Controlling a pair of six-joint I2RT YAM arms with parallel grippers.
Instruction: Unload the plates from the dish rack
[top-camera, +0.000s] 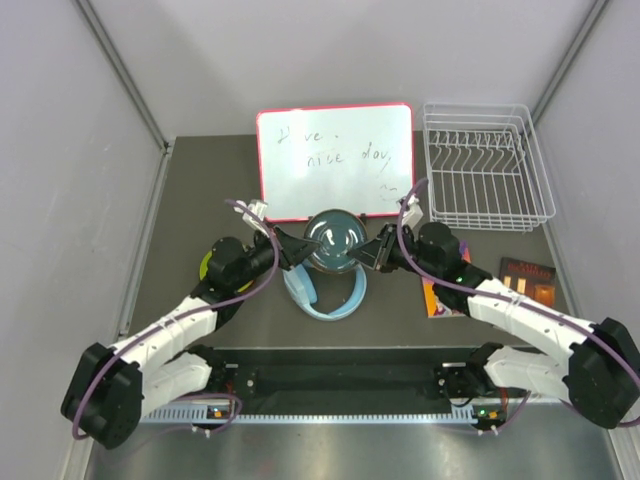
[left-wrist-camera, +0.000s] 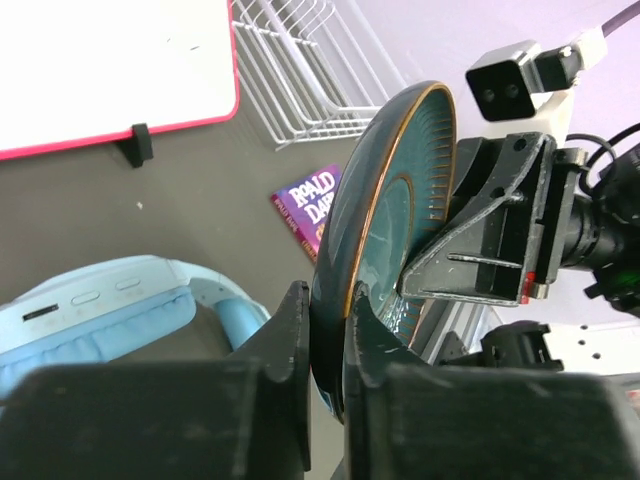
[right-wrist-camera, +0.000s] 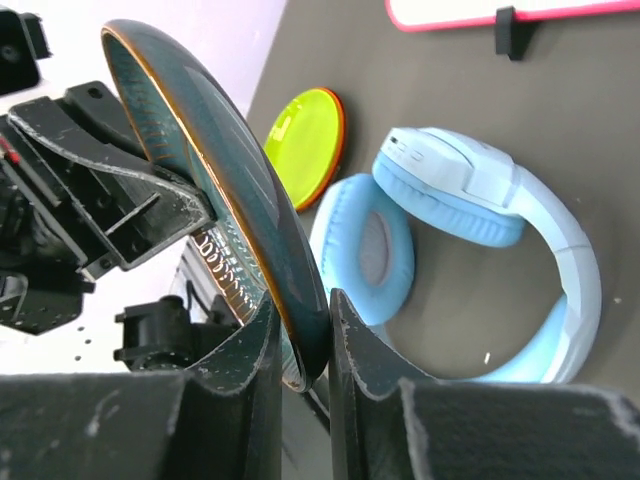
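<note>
Far left, under the left forearm, yellow-green plate (right-wrist-camera: 300, 142) lay flat on the table, an orange plate (right-wrist-camera: 341, 128) showing as a rim beneath it; no dark red plate could be made out. Left gripper (left-wrist-camera: 328, 322) had its fingers clamped on the left rim of the green plate (top-camera: 333, 240), which was held roughly flat in mid-air over the headphones (top-camera: 325, 296), in front of the whiteboard (top-camera: 335, 160). Right gripper (right-wrist-camera: 305, 330) was pinched on the opposite rim of the same plate, so both arms bore it at once. A book (left-wrist-camera: 305, 210) lay under the right arm. Far right, the rack (top-camera: 486, 165) stood with no plates in it. Judgement: this was a hand-over, most likely right to left, since the other plates lay on the left side. To do it well, the right fingers should part only while the left grip is firm, and should part fully before backing away along the plate's plane, so as not to drag the rim. The left pinch sat on the side rim of a flat-held plate, so it may swivel; carry it slowly, lift it past the headphones, and keep it flat while lowering it onto the yellow-green plate.
</note>
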